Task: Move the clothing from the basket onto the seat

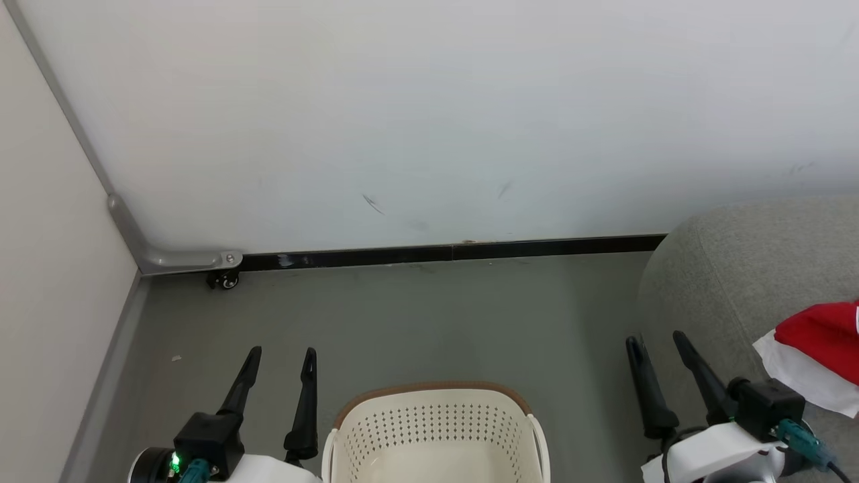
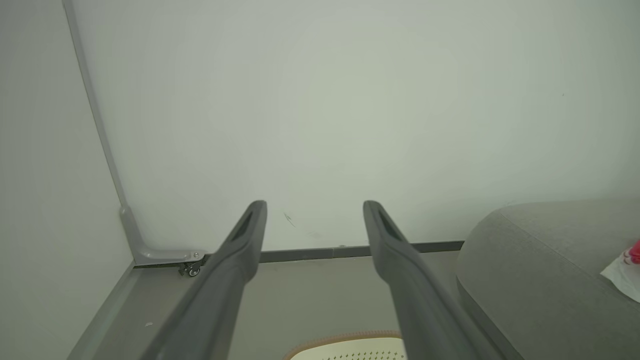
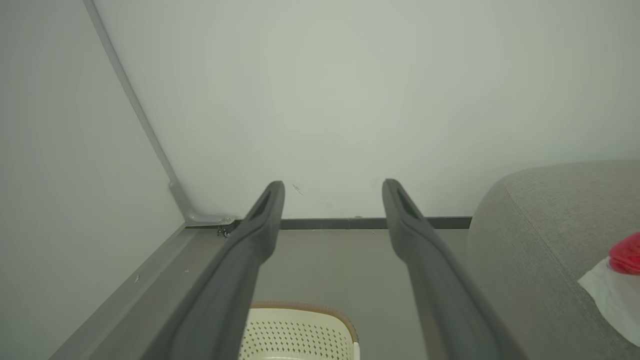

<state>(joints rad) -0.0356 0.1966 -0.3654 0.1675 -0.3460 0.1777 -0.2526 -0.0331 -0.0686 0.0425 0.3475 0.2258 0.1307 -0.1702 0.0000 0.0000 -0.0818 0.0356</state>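
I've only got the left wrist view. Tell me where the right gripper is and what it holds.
Observer: In the head view the right gripper is open and holds nothing. It points forward by the rounded end of the seat.
Operator: Report the basket's inside.
Observer: The basket shows a bare perforated far wall. The frame cuts off its bottom, so I cannot tell what lies there.
Operator: Describe the clothing on the seat.
Observer: The clothing is a broad red fold over a white layer, lying at the picture's right edge.
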